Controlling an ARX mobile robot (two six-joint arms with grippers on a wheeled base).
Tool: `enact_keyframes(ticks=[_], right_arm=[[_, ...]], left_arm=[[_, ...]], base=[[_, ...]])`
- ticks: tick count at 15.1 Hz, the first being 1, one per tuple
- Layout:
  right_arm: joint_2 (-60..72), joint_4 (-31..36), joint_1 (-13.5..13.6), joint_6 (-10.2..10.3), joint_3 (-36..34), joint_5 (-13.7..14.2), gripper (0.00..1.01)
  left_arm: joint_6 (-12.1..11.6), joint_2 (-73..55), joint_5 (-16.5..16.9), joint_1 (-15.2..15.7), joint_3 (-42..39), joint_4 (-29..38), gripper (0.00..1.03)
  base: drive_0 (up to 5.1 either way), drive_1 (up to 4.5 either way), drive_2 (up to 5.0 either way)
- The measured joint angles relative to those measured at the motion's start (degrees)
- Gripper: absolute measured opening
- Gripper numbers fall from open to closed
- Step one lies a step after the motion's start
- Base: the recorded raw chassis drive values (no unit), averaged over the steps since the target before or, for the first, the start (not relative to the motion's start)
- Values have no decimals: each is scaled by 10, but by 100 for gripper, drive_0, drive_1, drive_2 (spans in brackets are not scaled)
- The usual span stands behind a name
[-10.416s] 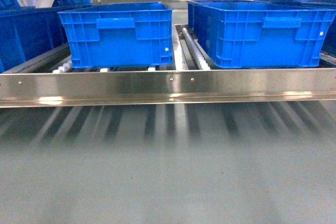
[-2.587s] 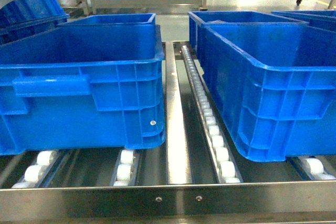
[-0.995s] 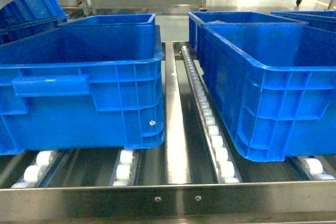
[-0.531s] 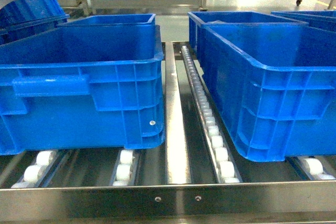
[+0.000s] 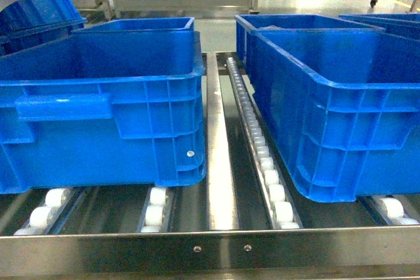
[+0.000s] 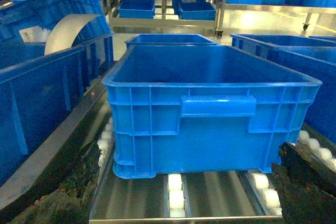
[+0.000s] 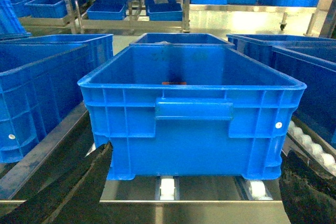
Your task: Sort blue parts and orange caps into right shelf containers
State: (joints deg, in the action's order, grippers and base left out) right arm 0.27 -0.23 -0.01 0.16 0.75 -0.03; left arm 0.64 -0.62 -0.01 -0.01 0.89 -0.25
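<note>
Two right shelf containers stand side by side on the shelf (image 5: 220, 162): a left blue crate (image 5: 105, 109) and a right blue crate (image 5: 341, 116). In the left wrist view a crate (image 6: 210, 124) fills the middle. My left gripper (image 6: 176, 192) is open just short of it, dark fingers (image 6: 63, 187) wide apart. In the right wrist view my right gripper (image 7: 194, 192) is open in front of another crate (image 7: 194, 129), fingers (image 7: 310, 192) at the frame's sides. A small orange-red spot (image 7: 173, 83) shows inside that crate, too small to identify. Blue parts and orange caps are out of view.
White rollers (image 5: 262, 155) run between the crates, and a steel front rail (image 5: 210, 250) crosses below them. More blue crates stand behind (image 5: 154, 24) and to the sides (image 6: 37, 103) (image 7: 310, 82). A white curved sheet (image 6: 68, 32) rests in a crate at the far left. Further racks stand beyond.
Since about ten seconds ago the head view has come in close to the shelf and the crates look much larger. Over the last seconds nothing has visibly moved.
</note>
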Motion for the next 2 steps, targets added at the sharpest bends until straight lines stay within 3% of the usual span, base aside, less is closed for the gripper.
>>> enact_keyframes(ticks=[2], right_arm=[[0, 0, 0, 0, 0, 0, 98]], left_arm=[[0, 0, 0, 0, 0, 0, 98]], base=[[0, 0, 0]])
